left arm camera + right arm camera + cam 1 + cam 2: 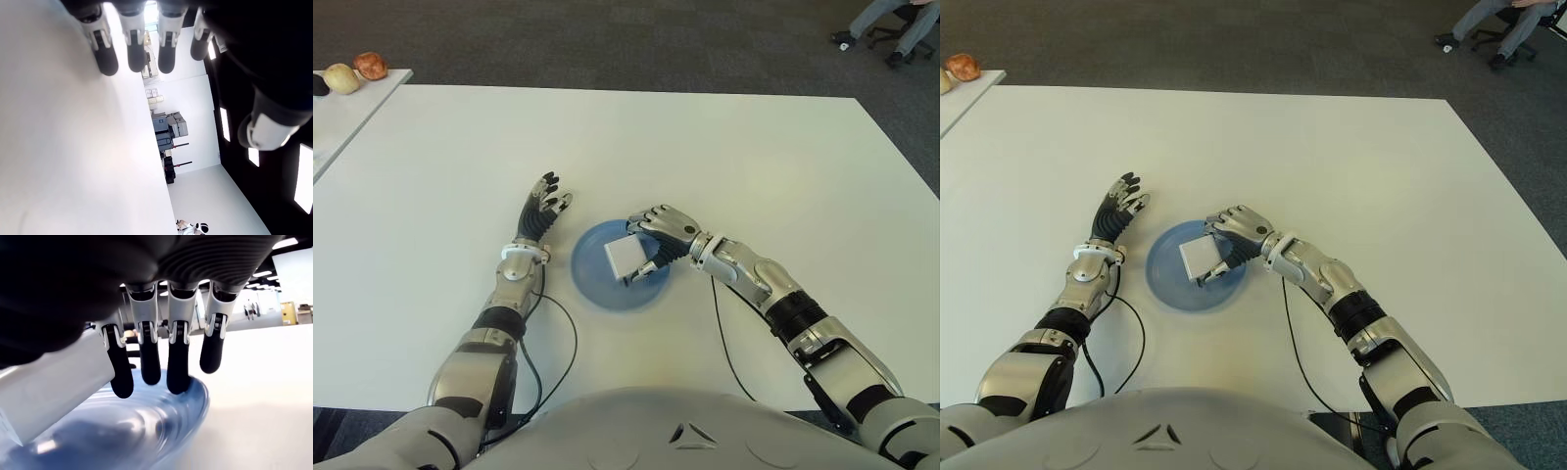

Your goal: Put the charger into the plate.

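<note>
Big white table [724, 166] fills most of the eye views, dark carpet [607, 39] beyond its far edge. A second white table [337, 117] shows at far left, with three small fruit-like items [352, 73] near its corner; can't tell exactly what they are. At far right, on the carpet, a person's legs [886, 20] by an office chair. Near the robot, at table centre, sits a blue plate [597, 279], flat on the table. Right hand [656, 240] is over the plate's right side, arm coming in from the right, fingers [178, 367] curled down around the white charger [625, 257]. The charger is a boxy white block, above the plate's middle and within its rim; right wrist view shows it held between thumb and fingers just above the blue surface, can't tell if its lower edge touches the plate. Left hand [540, 213] shows just left of the plate, apart from it, palm empty, fingers [134, 41] stretched out straight and pointing away from the robot, holding nothing. Thin black cables [563, 343] trail along both forearms on the table.
</note>
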Available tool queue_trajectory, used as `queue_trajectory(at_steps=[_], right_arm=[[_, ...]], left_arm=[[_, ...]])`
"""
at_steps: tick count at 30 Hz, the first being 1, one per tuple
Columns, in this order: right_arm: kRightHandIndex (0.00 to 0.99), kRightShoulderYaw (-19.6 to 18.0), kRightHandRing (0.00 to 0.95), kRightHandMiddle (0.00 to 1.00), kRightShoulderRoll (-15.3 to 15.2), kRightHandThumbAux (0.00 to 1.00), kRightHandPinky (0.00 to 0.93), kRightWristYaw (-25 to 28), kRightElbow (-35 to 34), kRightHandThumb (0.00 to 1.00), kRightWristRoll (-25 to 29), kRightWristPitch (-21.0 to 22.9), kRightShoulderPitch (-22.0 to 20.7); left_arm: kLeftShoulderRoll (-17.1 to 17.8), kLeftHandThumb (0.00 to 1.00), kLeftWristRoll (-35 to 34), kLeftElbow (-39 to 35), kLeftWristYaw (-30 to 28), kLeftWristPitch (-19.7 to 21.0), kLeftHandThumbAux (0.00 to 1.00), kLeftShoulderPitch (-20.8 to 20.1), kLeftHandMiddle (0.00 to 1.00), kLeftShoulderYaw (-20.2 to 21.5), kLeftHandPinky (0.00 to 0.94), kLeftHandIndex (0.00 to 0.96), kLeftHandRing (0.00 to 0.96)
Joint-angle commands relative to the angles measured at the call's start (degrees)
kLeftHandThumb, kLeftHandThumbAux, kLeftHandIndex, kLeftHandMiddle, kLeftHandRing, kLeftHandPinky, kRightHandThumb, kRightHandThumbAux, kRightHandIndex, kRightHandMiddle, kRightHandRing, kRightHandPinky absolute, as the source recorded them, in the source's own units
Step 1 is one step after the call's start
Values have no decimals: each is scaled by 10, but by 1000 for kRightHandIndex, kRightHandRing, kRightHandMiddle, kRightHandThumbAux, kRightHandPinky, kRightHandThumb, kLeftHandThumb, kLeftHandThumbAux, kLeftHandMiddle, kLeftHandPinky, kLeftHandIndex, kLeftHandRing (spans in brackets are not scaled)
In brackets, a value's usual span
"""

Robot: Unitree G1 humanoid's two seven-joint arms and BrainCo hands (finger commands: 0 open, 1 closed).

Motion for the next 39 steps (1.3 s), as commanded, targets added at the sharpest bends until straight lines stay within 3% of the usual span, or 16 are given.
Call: queue_trajectory(at_steps=[1, 22, 39], right_arm=[[0, 6, 1, 1, -8, 157, 1, 14, -5, 254, -8, 1, -10], [0, 5, 0, 0, -24, 133, 0, 39, 7, 223, 4, -28, -22], [0, -4, 0, 0, -19, 139, 0, 31, 1, 239, 2, -12, -14]], left_arm=[[-9, 0, 10, 41, -11, 59, 574, 35, 129, -8, 125, 101, 120], [-10, 0, 2, 42, -17, 61, 584, 34, 137, -4, 120, 86, 124], [-11, 0, 3, 47, -13, 63, 588, 32, 133, -4, 114, 93, 122]])
